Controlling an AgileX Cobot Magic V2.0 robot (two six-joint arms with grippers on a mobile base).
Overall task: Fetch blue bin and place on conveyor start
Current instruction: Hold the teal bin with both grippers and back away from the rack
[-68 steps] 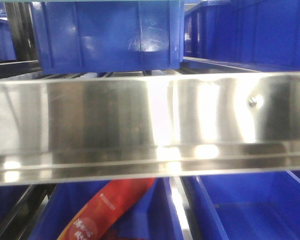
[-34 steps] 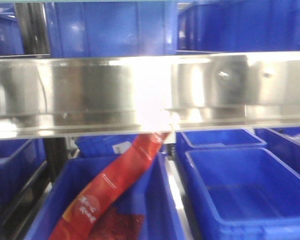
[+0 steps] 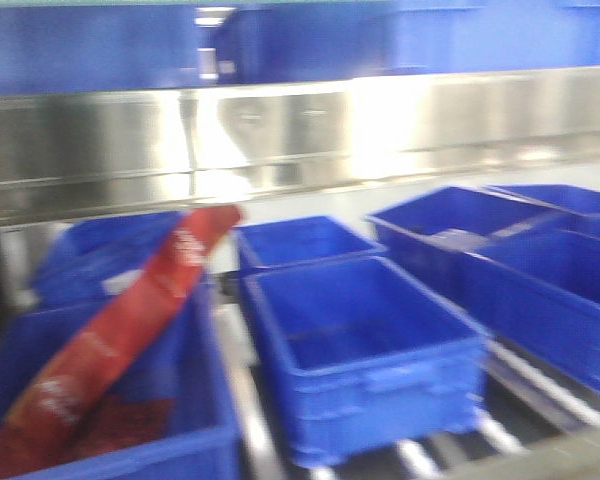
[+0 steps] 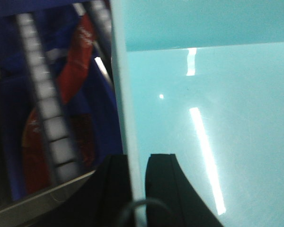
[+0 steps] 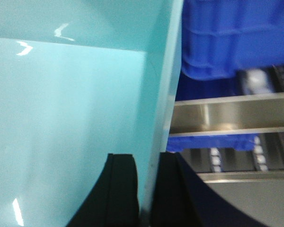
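Note:
The pale turquoise blue bin fills both wrist views: its inside (image 4: pixel 213 118) and left wall in the left wrist view, its inside (image 5: pixel 61 118) and right wall in the right wrist view. My left gripper (image 4: pixel 138 163) is shut on the bin's left wall, one black finger on each side. My right gripper (image 5: pixel 148 163) is shut on the bin's right wall in the same way. Only a thin strip of the bin shows along the top of the front view, and both grippers are out of it. The conveyor start is not in view.
Dark royal-blue crates (image 3: pixel 365 350) stand on a roller rack under a shiny steel rail (image 3: pixel 280 140). A crate at the left (image 3: pixel 110 450) holds a red packet (image 3: pixel 120 330). More blue crates (image 5: pixel 236 38) and steel rails with white rollers (image 5: pixel 227 118) show beside the bin.
The front view has pulled back and swung: the steel rail has risen in the frame and grown smaller, and more dark blue crates below it have come into view.

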